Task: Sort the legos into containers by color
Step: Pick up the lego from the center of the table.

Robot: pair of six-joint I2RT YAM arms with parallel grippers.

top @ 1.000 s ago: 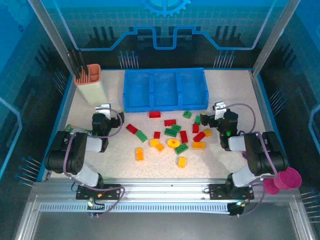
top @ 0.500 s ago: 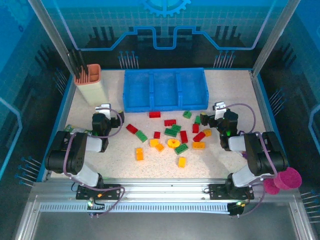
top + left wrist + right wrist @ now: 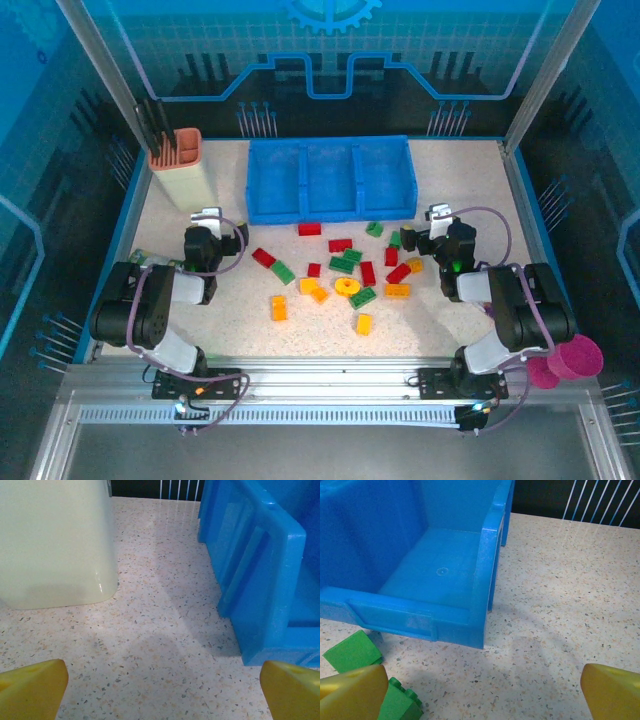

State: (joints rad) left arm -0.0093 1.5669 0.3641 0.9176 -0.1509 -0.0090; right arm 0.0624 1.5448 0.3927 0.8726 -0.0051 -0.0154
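Red, green and yellow/orange legos lie scattered mid-table in front of the blue tray (image 3: 300,213): a red one (image 3: 309,229), a green one (image 3: 283,271), a round yellow piece (image 3: 347,287). The tray's three containers hold nothing. My left gripper (image 3: 205,218) hovers at the tray's front left corner, open, with bare table between its yellow fingertips (image 3: 32,690). My right gripper (image 3: 437,215) sits at the tray's front right corner, also open and holding nothing. In the right wrist view, two green legos (image 3: 352,651) (image 3: 397,700) lie just left of the right gripper (image 3: 482,690).
A tan cup with an orange rim (image 3: 180,165) stands at the back left, close to the left gripper (image 3: 162,690) and its view of the cup's wall (image 3: 55,540). A pink cup (image 3: 572,358) sits past the table's right front edge. A green packet (image 3: 145,258) lies by the left arm.
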